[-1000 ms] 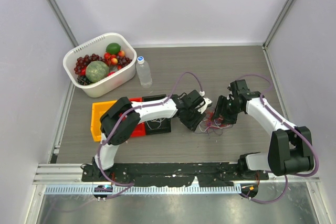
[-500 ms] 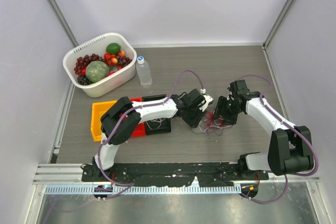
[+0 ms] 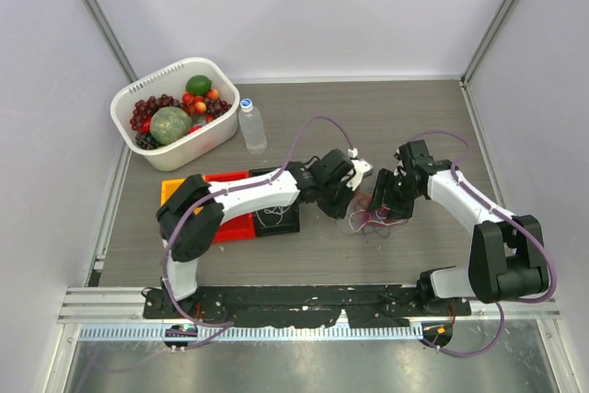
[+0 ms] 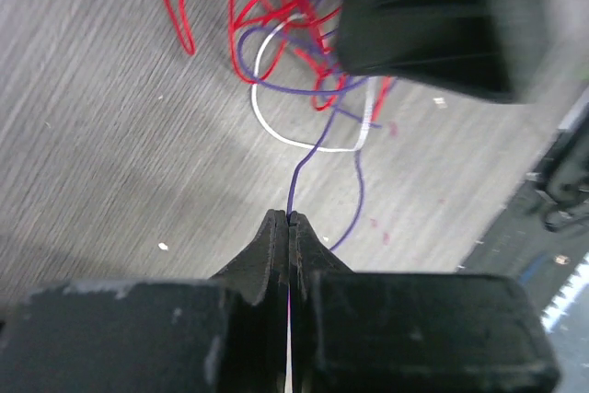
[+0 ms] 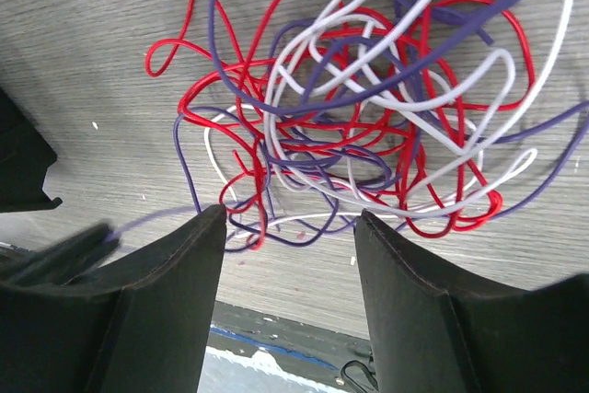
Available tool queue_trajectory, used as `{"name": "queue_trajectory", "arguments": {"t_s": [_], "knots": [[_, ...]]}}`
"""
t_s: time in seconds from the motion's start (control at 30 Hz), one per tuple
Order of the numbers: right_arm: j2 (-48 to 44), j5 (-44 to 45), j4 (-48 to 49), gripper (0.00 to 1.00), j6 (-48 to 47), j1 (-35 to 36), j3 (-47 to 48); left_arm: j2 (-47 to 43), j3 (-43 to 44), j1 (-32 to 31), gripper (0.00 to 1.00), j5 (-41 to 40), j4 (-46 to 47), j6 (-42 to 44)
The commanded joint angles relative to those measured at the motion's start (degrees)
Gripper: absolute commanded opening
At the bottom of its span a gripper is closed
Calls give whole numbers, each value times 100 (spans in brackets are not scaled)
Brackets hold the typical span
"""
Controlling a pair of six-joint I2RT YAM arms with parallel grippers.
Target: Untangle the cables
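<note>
A tangle of thin red, white and purple cables (image 3: 373,213) lies on the table between my two grippers. My left gripper (image 4: 290,218) is shut on a purple cable (image 4: 306,158) that runs from its tips up into the tangle (image 4: 294,34). In the top view the left gripper (image 3: 340,198) sits just left of the tangle. My right gripper (image 5: 290,213) is open and empty, its jaws wide apart just over the near edge of the tangle (image 5: 368,117). In the top view it (image 3: 391,198) is at the tangle's right side.
A white basket (image 3: 218,133) of fruit stands at the back left with a water bottle (image 3: 251,126) beside it. Orange (image 3: 169,198), red and black trays (image 3: 276,220) lie under the left arm. Walls close the table on three sides.
My left gripper has moved up a little, lifting the purple cable. The right gripper has barely moved over the tangle.
</note>
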Motion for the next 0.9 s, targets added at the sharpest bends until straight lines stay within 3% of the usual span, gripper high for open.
{"name": "queue_trajectory", "arguments": {"t_s": [0.0, 0.17, 0.43, 0.67, 0.87], "knots": [[86, 32, 307, 63, 97, 179, 102, -871, 85, -18, 0, 436, 19, -85], [463, 611, 413, 59, 466, 329, 155, -1906, 182, -54, 0, 140, 19, 248], [912, 2298, 105, 54, 757, 338, 463, -3639, 1209, -414, 0, -2347, 80, 1768], [851, 2862, 87, 54, 678, 189, 261, -3808, 2973, -405, 0, -3061, -51, 2884], [851, 2959, 140, 55, 502, -163, 172, -3474, 4452, -405, 0, -3114, -218, 3079]]}}
